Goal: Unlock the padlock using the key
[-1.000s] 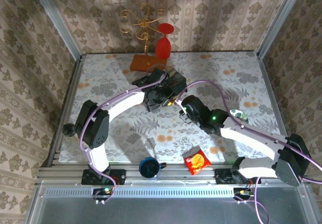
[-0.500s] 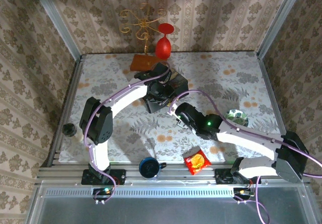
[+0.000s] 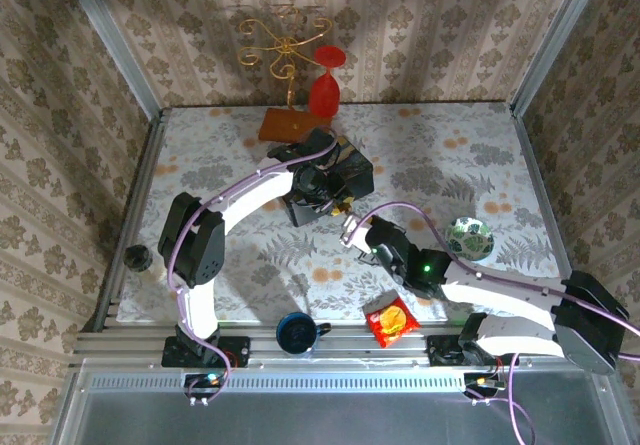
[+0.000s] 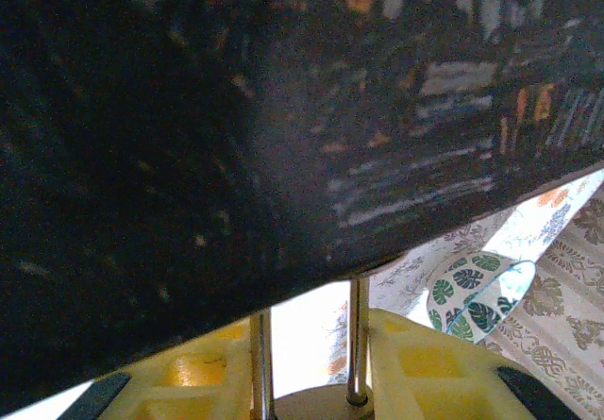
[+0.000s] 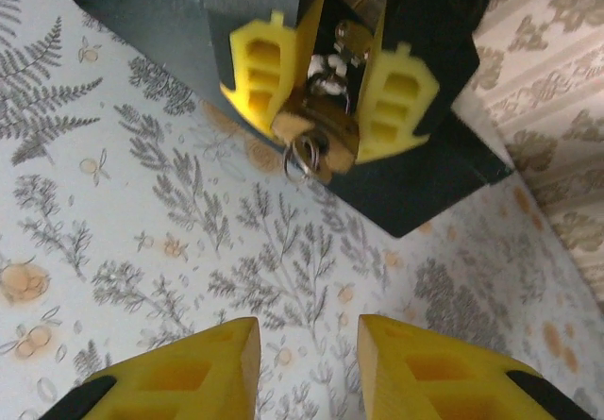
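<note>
Risk sits mostly in the approach of the right claw [image 5: 307, 344]. Its fingers are partly open with nothing between them. The padlock [image 5: 319, 129] is straight ahead of it, a short way off, pinched at its brass body by the left claw [image 5: 326, 94]. In the left wrist view the thin shackle [image 4: 357, 340] goes up from between those yellow fingers to the edge of the dark box [image 4: 236, 137]. A small silver ring [image 5: 299, 156] hangs at the padlock face that looks toward the right claw. I judge it belongs to the key, but the blade of the key I cannot make out. If the right claw closes on the ring only, it can slip or turn loosely without moving the lock. If it comes in off the axis, it may knock the padlock out of the left pinch, or push the box over the table [image 5: 113, 203]. Too much turning force can also twist the padlock against its shackle.
</note>
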Robot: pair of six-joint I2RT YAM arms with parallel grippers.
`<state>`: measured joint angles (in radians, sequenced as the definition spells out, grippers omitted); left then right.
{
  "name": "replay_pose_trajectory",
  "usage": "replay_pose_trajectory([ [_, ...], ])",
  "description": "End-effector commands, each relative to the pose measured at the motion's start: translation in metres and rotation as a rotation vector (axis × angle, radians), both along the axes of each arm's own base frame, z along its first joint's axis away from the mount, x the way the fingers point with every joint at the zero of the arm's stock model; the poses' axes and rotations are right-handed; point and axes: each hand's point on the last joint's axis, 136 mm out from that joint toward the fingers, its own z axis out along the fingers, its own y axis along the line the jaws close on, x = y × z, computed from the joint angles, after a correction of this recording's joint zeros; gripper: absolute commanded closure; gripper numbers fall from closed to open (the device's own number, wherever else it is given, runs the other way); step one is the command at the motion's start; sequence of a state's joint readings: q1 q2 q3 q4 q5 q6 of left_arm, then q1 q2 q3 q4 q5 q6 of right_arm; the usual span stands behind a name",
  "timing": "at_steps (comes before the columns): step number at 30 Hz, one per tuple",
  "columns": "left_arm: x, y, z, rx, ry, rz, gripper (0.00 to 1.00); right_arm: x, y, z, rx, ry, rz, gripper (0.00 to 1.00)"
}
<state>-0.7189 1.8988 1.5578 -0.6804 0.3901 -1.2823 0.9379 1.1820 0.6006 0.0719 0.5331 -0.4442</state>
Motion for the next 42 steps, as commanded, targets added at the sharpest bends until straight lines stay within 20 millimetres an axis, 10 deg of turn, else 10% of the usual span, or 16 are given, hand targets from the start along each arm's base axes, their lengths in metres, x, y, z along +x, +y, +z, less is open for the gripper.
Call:
replay_pose_trajectory([
  [1, 0.003, -0.005, 0.005, -0.031, -0.008, -0.008, 1.00, 0.012, 0.009, 0.018, 0.012, -0.114, -0.007, 0.66],
  [42, 0.000, -0.010, 0.006, -0.045, 0.006, -0.034, 1.00, 0.041, 0.035, -0.002, -0.035, -0.099, 0.031, 0.82],
])
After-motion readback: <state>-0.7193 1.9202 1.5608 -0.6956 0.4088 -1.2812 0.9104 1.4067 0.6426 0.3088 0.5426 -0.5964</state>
